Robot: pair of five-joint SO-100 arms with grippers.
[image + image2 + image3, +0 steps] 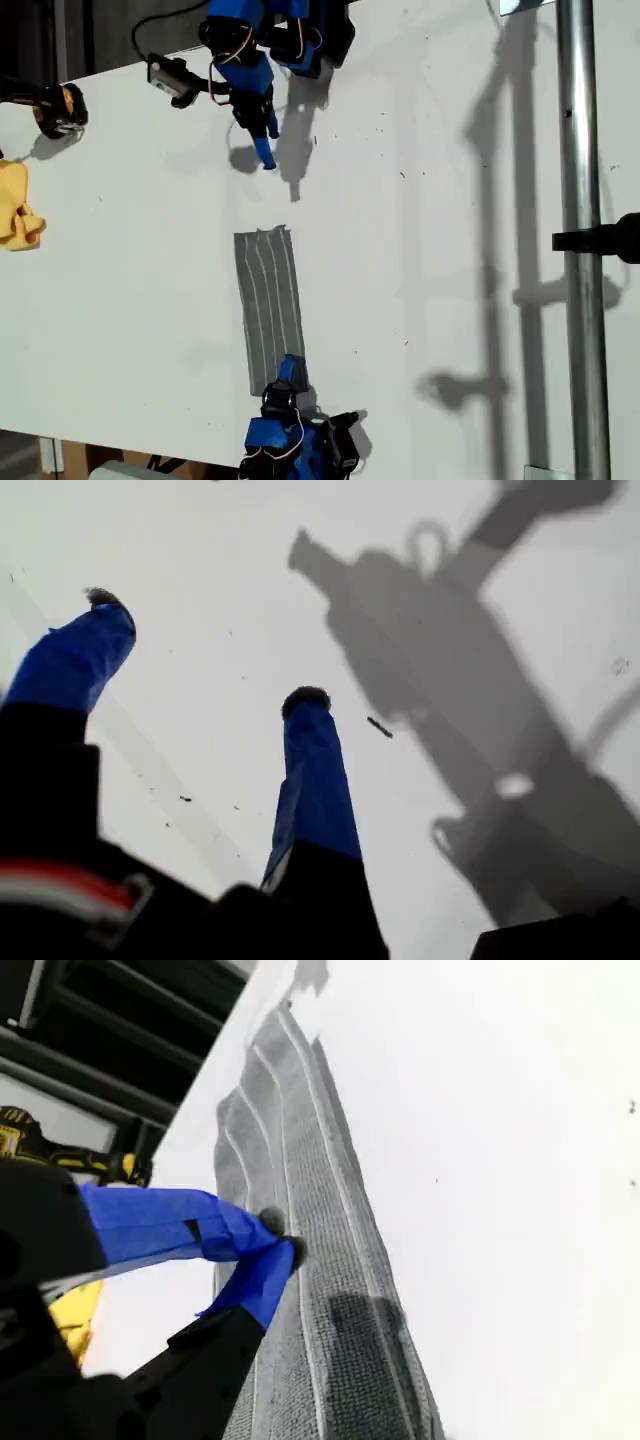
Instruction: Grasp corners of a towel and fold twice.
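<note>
1. Two pincers are in view. My first pincer (205, 670) stands well open, its blue-taped fingertips (305, 702) spread over bare white worktop (430, 250) and holding nothing — only its own shadow lies beneath it.
2. My second pincer (280, 1240) has its tips drawn together at the towel (330, 1290); the tips meet on the grey fabric, though whether cloth is pinched between them I cannot tell.
3. In the exterior view the towel (270, 305) lies as a narrow folded strip near the middle of the worktop, striped lengthwise, one short end reaching my second pincer (288, 370) near the view's bottom edge.
4. My first pincer (266, 150) hangs near the top of the exterior view, apart from the strip's far end.
5. Open worktop spreads wide to the exterior view's right — up to a metal pole (582, 250). A yellow cloth (18, 210) sits at that view's left edge.
</note>
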